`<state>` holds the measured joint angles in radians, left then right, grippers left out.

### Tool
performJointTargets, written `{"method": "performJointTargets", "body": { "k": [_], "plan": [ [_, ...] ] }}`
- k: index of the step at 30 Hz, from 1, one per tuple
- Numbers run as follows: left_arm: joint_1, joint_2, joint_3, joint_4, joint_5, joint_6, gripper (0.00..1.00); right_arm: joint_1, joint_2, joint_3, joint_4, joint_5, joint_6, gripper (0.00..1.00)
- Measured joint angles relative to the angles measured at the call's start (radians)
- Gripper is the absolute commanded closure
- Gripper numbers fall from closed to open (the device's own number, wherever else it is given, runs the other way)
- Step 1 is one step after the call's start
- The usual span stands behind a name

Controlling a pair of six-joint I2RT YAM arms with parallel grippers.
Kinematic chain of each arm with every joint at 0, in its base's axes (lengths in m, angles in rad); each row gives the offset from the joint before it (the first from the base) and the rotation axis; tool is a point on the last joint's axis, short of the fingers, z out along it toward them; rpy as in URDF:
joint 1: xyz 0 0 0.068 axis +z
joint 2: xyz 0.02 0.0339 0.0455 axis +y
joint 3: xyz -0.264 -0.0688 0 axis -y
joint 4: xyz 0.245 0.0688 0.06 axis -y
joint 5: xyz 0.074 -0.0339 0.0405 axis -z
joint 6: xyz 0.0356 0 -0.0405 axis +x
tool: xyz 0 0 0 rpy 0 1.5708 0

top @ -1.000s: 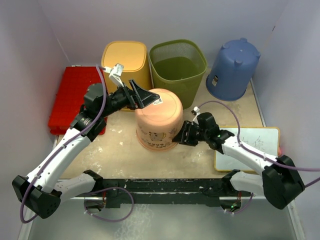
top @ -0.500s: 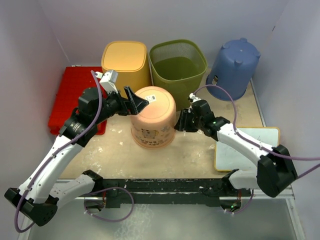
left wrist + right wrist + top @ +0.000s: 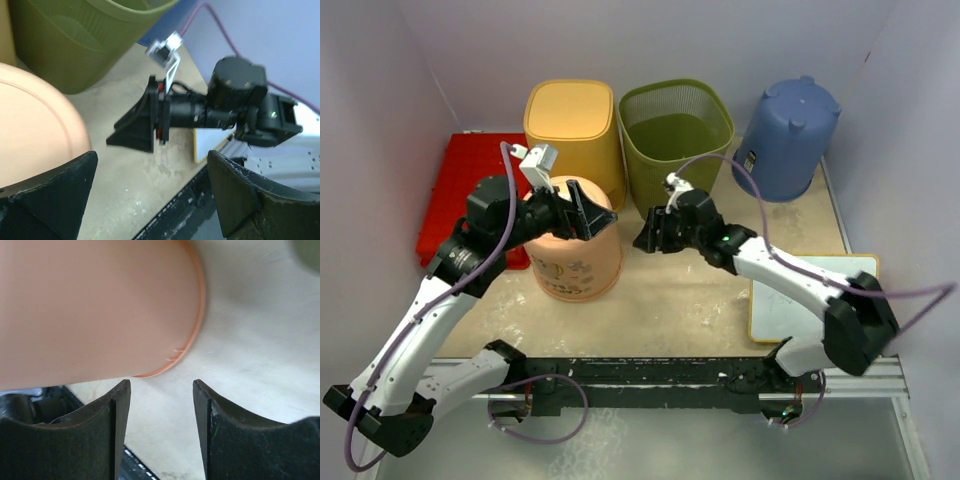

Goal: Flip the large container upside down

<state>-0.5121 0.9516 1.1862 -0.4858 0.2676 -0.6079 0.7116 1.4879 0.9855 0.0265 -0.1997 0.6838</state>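
A: What shows from above?
B: The peach container stands base-up on the table. The left gripper is spread wide over its base, holding nothing.
A: Left wrist?
B: Wide, empty jaws above the container.
A: Right wrist?
B: The right gripper is parted and empty, beside the container's rim.

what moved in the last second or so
The peach bucket slid left across the table, now in front of the yellow bin. The left hand went with it, open over its top. The right hand followed it left, open, clear of it. Green basket, blue bucket, red crate and whiteboard stayed put.
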Motion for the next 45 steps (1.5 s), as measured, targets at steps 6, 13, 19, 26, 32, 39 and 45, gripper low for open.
{"method": "performJointTargets", "body": {
  "k": [6,13,19,26,32,39,45],
  "plan": [
    [-0.100,-0.002,-0.002,-0.047,0.092,0.041,0.15,-0.032,-0.271,0.000,-0.189,0.347,-0.155,0.10],
    [-0.349,0.068,-0.066,-0.121,0.070,0.081,0.17,-0.115,-0.476,0.000,-0.352,0.747,-0.278,0.08],
    [-0.354,0.088,-0.112,-0.261,-0.135,0.094,0.16,-0.164,-0.550,0.000,-0.385,0.898,-0.340,0.07],
    [-0.180,0.048,-0.172,-0.274,-0.322,0.081,0.15,-0.165,-0.499,0.009,-0.345,0.847,-0.368,0.10],
    [-0.056,0.127,-0.194,-0.174,-0.335,0.113,0.17,-0.164,-0.346,0.166,-0.282,0.623,-0.408,0.12],
    [-0.020,0.278,-0.154,-0.101,-0.321,0.151,0.17,-0.162,-0.140,0.484,-0.280,0.356,-0.537,0.09],
    [-0.020,0.229,-0.035,-0.136,-0.287,0.159,0.16,-0.155,0.050,0.716,-0.335,0.182,-0.660,0.11]
  ]
}}
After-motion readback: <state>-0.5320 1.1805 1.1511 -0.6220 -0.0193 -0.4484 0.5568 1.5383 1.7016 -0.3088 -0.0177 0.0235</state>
